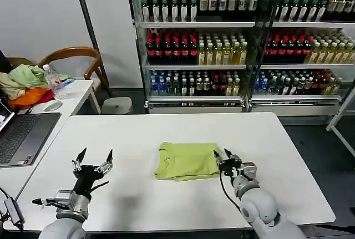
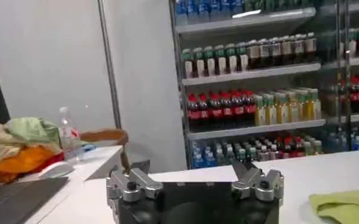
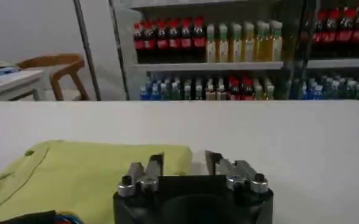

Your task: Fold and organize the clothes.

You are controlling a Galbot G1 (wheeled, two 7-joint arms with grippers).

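The clothes, a lime yellow-green T-shirt (image 1: 186, 161), lie folded into a neat rectangle in the middle of the white table (image 1: 138, 133). My right gripper (image 1: 222, 153) is low at the shirt's right edge, open, with nothing between its fingers. In the right wrist view that gripper (image 3: 184, 161) straddles the fold's right edge, and the T-shirt (image 3: 75, 176) spreads away from one finger. My left gripper (image 1: 96, 153) stands open over bare table at the front left, well apart from the shirt. From the left wrist, the gripper (image 2: 191, 173) is empty and the T-shirt (image 2: 344, 204) lies off to one side.
A side desk on the left carries a laptop (image 1: 22, 136), a pale green and orange garment heap (image 1: 25, 84) and a water bottle (image 1: 52, 78). A wooden chair (image 1: 77, 56) and a stool (image 1: 116, 105) stand behind. Shelves of drink bottles (image 1: 222, 39) line the back.
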